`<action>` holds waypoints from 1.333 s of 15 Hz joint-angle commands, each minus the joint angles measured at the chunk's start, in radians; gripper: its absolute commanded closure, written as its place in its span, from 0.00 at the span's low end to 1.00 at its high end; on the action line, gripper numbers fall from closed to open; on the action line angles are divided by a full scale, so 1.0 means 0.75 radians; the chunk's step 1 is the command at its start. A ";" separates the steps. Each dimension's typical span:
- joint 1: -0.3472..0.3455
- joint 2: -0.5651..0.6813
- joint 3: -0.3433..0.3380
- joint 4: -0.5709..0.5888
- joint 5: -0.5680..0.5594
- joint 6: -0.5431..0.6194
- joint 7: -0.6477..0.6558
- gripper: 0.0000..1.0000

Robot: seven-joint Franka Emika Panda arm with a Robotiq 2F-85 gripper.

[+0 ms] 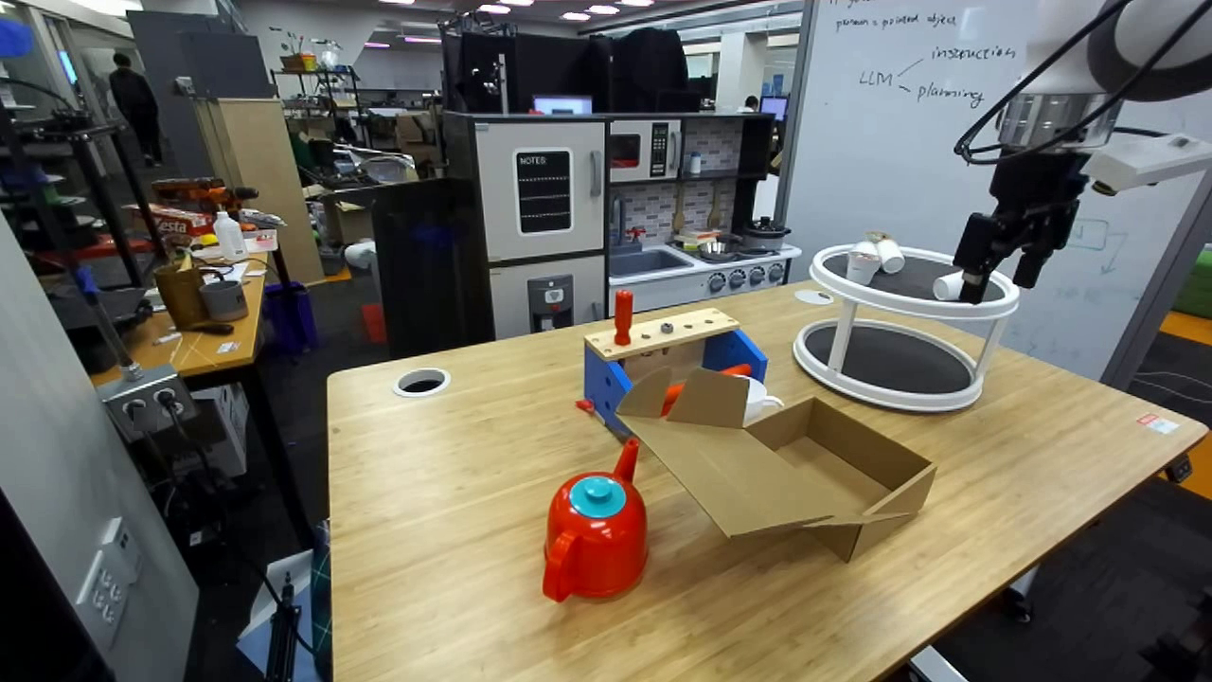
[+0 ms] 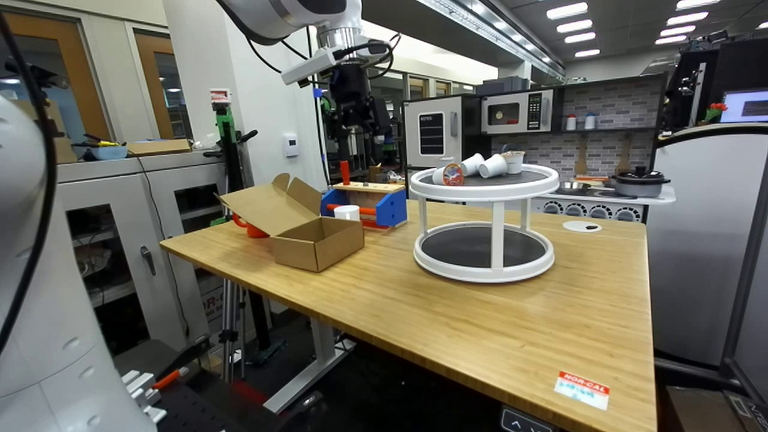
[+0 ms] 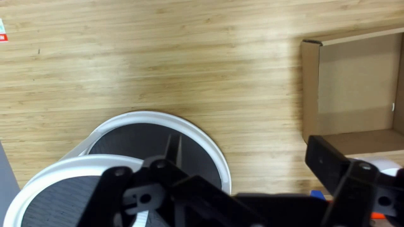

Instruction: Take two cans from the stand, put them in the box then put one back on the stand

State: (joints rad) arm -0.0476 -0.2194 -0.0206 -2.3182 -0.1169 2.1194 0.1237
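Probably light, thin-walled and apt to roll, the cans (image 2: 493, 166) on the upper tier of the stand (image 2: 485, 192) would suit a gentle pinch across their sides by the gripper (image 3: 246, 148), spread wide and holding nothing, and look small, white and tapered, one with a reddish-orange end.

Wrist view: box (image 3: 356, 90) at 3 o'clock, cut by right edge. Stand (image 3: 104, 164) at 8 o'clock, cropped below and partly behind the gripper (image 3: 244, 154); gripper blurred, cut off at 6 o'clock. Mug (image 3: 378, 162) past 3 o'clock, partly covered by it.
In an exterior view: can (image 1: 947, 287) at 3 o'clock, one end behind the gripper; arm (image 1: 1060, 76) cropped at 2 o'clock.
In an exterior view: kettle (image 2: 257, 231) at 9 o'clock, largely hidden behind the box; label (image 2: 582, 391) past 4 o'clock, handwriting illegible.
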 commanded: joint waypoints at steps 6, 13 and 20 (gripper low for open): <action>-0.007 0.024 -0.010 0.038 0.002 0.001 -0.001 0.00; -0.007 0.024 -0.010 0.038 0.002 0.001 -0.001 0.00; -0.004 0.052 0.016 0.073 -0.078 0.019 0.030 0.00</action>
State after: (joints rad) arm -0.0494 -0.2011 -0.0230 -2.2908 -0.1376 2.1231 0.1281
